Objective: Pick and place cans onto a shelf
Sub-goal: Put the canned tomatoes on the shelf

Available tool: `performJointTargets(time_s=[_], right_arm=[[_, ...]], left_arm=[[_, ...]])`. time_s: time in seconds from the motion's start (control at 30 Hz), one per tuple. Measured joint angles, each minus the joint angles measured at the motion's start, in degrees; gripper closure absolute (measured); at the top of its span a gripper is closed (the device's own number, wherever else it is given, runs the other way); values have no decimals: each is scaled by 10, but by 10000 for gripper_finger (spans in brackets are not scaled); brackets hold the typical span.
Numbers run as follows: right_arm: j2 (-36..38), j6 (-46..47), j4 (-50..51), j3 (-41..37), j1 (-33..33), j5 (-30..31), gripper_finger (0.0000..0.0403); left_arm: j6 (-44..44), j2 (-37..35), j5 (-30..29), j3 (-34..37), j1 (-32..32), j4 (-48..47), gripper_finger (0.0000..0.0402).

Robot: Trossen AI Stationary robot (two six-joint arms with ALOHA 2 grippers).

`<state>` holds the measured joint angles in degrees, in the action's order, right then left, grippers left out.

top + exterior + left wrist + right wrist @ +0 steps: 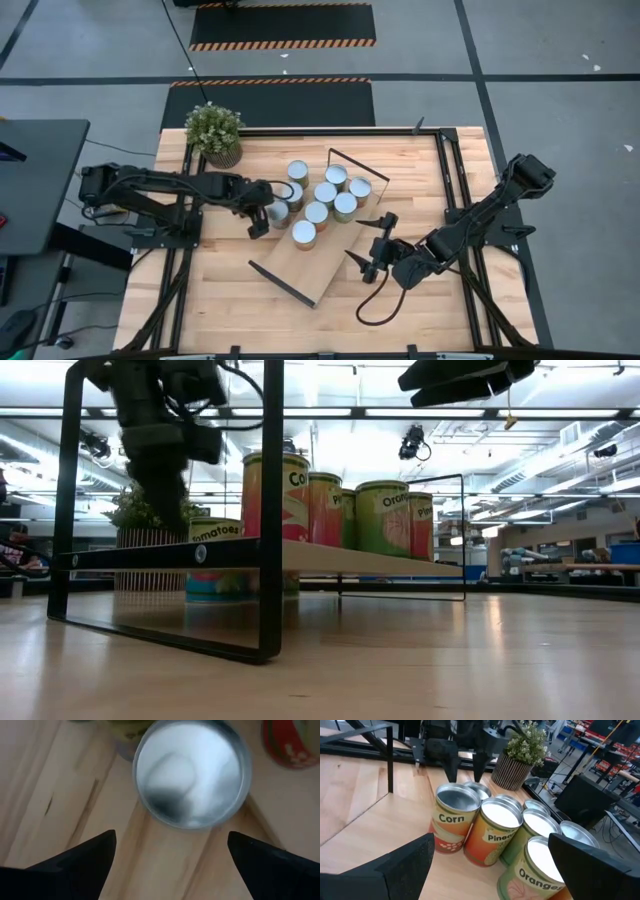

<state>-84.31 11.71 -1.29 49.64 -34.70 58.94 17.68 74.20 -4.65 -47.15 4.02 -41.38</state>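
Tabletop [220, 300] | right wrist: can [454, 819] reads Corn | high: silver tops only

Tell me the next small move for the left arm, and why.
Probably move the left gripper right, toward the can beside it. Its fingers are open, and the can's silver top sits just ahead between them, standing ungrasped on the table beside the shelf. The right gripper waits open at the shelf's other side.

Nine cans [316, 212], one shelf [310, 270], one potted plant [214, 131].
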Motion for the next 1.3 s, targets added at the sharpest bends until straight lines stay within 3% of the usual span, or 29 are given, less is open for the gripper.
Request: performJointTargets(time_s=[0.73,1.1,1.3], right_arm=[[0,7,1,0,3,-3,5],[0,16,22,0,14,-6,5],[0,27,22,0,12,-23,5]], left_arm=[[-63,91,-2,0,-5,135,14],[-64,89,-13,0,-1,137,95],[-63,58,-17,-14,0,89,84]])
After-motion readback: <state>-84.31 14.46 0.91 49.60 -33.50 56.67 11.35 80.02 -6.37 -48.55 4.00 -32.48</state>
